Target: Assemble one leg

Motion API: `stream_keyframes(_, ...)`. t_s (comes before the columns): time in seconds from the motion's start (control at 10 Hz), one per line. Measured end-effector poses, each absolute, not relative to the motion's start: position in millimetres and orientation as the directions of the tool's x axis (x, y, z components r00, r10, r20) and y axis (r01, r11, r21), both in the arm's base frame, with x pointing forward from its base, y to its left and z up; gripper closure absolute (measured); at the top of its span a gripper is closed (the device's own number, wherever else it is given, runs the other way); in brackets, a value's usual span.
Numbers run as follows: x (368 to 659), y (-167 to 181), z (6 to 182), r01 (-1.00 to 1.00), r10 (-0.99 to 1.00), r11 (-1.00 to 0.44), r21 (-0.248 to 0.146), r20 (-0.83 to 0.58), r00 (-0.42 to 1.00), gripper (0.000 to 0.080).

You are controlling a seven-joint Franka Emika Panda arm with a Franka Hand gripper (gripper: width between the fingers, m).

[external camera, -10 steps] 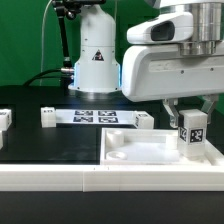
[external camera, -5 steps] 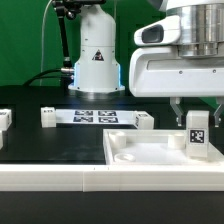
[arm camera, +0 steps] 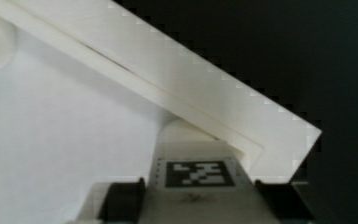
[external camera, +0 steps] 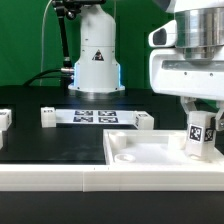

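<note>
In the exterior view, the gripper (external camera: 199, 112) is hanging at about three o'clock in the scene, and its two dark fingers (external camera: 186, 106) are clenching the upper end of the leg (external camera: 198, 142), a small white post showing a black-and-white tag on its face. The leg is leaning a little off upright and is standing in the four o'clock corner of the big white panel (external camera: 140, 160). Behind, toward twelve o'clock, the arm's white base (external camera: 97, 55) is standing on the black table (external camera: 50, 145), with the marker board (external camera: 97, 116) lying flat just in front of it. A small white bracket (external camera: 47, 117) is sitting at the board's nine o'clock end and another (external camera: 143, 120) at its three o'clock end. In the wrist view, the fingers (arm camera: 126, 200) are pressing on both sides of the leg (arm camera: 197, 175), tag facing the camera, so the gripper (arm camera: 201, 197) is grasping it. The panel's raised wall (arm camera: 176, 80) is running diagonally right beside the leg, with dark table beyond it.
</note>
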State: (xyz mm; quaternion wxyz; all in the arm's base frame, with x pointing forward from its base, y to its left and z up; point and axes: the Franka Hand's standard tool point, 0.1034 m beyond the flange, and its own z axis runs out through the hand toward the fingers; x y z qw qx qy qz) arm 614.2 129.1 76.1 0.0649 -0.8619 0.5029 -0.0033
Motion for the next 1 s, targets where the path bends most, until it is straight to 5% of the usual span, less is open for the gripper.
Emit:
stream_keyframes(0.3, 615, 130, 76.2, -0.893, -0.893, -0.434, -0.119, -0.074, 0.444, 0.0480)
stream_keyframes(0.4, 615, 129, 76.2, -0.876, -0.877, -0.466, -0.122, -0.070, 0.476, 0.0302)
stream_keyframes(0.5, 616, 124, 76.2, -0.846, -0.847, -0.518, -0.125, -0.060, 0.528, 0.0302)
stream_keyframes(0.6, 617, 119, 76.1, -0.793, -0.795, -0.595, -0.130, -0.046, 0.605, 0.0184)
stream_keyframes(1.0, 621, 105, 78.6, -0.441, -0.442, -0.890, -0.114, -0.018, 0.897, 0.0151)
